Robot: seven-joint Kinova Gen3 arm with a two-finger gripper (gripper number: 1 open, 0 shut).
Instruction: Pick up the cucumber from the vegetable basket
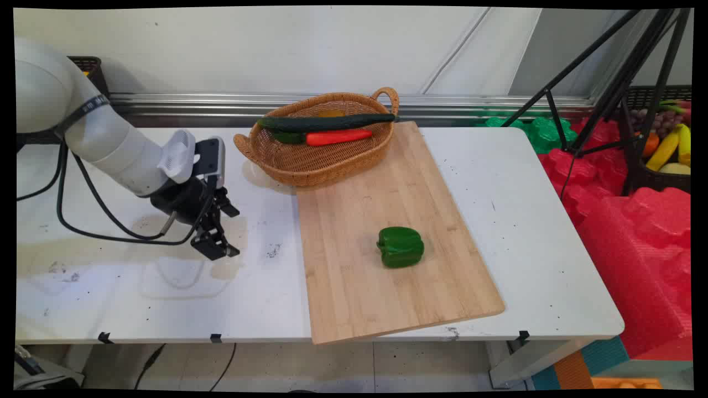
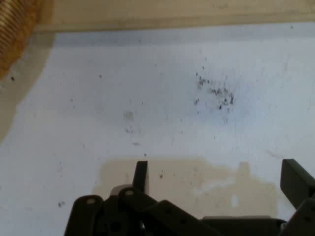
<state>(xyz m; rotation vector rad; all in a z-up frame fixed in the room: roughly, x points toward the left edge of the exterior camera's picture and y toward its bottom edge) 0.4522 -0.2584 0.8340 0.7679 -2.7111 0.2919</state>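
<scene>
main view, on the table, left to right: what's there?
gripper → wicker basket → green pepper on the cutting board. The basket holds a cucumber and a red chili pepper; the jaws stand open, holding nothing.

1. In the hand view, the wicker basket [image 2: 15,34] is cut off by the upper left corner, showing only a sliver of weave.
2. The chopping board [image 2: 172,14] runs off the top edge there.
3. In the main view, a dark green vegetable [image 1: 287,137] lies half hidden under the cucumber [image 1: 326,122].
4. A yellow item [image 1: 331,113] behind the cucumber is too hidden to name.
5. The fruit crate [image 1: 666,149] is cut off at the right edge.
</scene>
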